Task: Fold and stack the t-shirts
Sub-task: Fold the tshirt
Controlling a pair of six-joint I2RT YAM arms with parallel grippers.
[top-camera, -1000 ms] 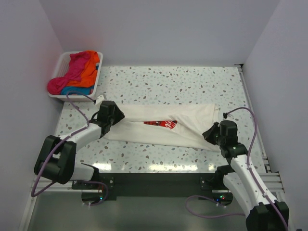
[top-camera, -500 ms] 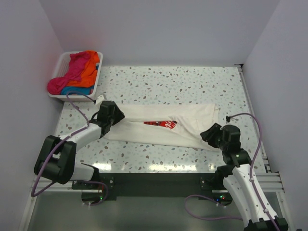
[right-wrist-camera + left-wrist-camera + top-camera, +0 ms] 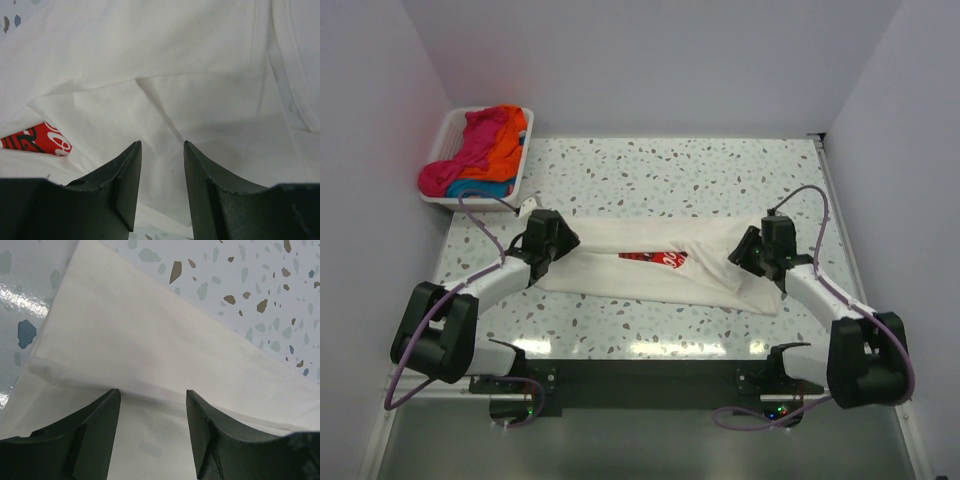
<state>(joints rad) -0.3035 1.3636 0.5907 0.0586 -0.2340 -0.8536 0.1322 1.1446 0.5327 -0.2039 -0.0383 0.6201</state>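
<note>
A cream-white t-shirt (image 3: 650,270) lies folded into a long band across the table, its red logo (image 3: 656,258) showing at the middle. My left gripper (image 3: 563,240) hovers over the shirt's left end, open, with a fold edge (image 3: 150,396) running just past its fingertips and nothing between them. Over the shirt's right part, my right gripper (image 3: 744,250) is also open above creased cloth (image 3: 200,100), holding nothing. The red logo (image 3: 37,141) sits to the left in the right wrist view. Pink (image 3: 455,165), orange (image 3: 500,145) and blue t-shirts are piled in the basket.
The white slatted basket (image 3: 445,140) stands at the back left corner of the speckled table (image 3: 670,170). White walls close in the left, back and right sides. A metal rail (image 3: 840,220) runs along the table's right edge.
My right gripper has let go of the shirt's near right corner, opened, and swung up and left over the shirt's right part. The left arm has not moved.
</note>
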